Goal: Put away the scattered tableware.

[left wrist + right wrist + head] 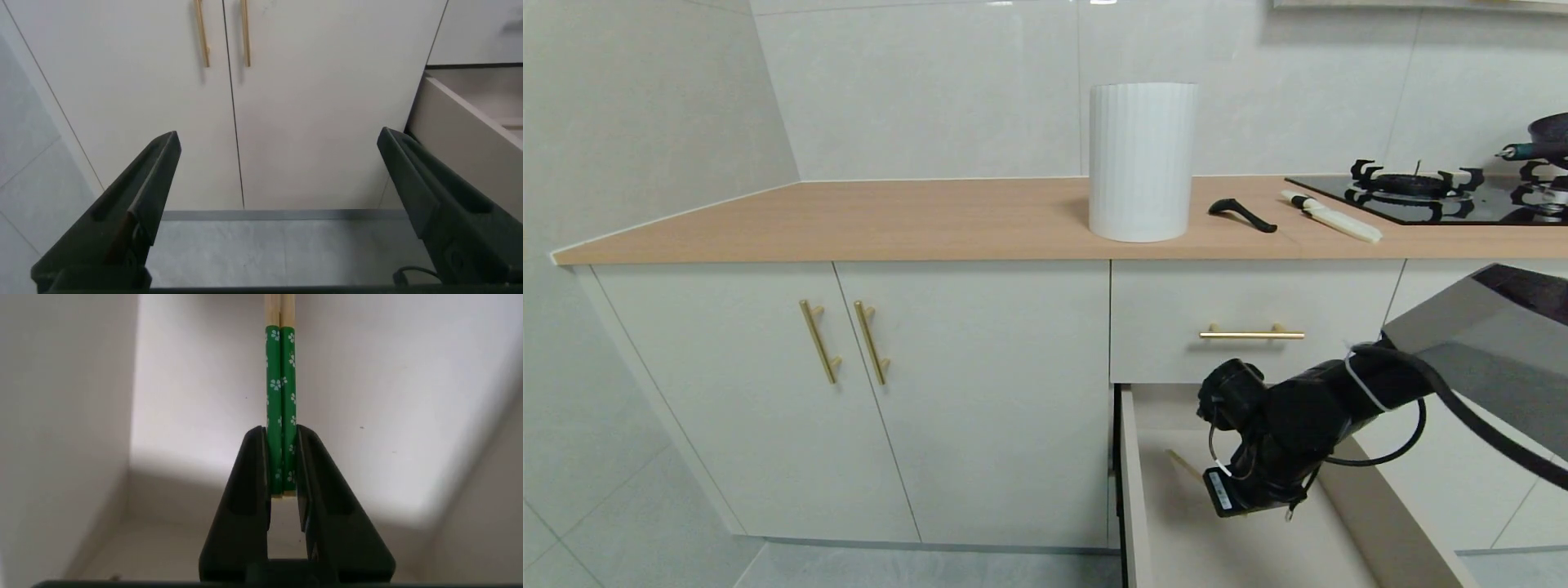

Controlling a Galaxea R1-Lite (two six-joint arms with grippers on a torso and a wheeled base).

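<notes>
Seemingly partway. Pinching 2 chopsticks (280,376) tight in the right gripper (282,445), low inside the open drawer (1131,490), near right, not yet released. Holding the left gripper (279,143) wide open, empty. Left to stow: black utensil (1241,215), white utensil (1331,216) on far counter (890,216).

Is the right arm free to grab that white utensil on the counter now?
Probably not yet: the right gripper is shut on chopsticks, down in the open drawer. The white utensil lies unobstructed on the counter, so after letting go the way looks free.
</notes>
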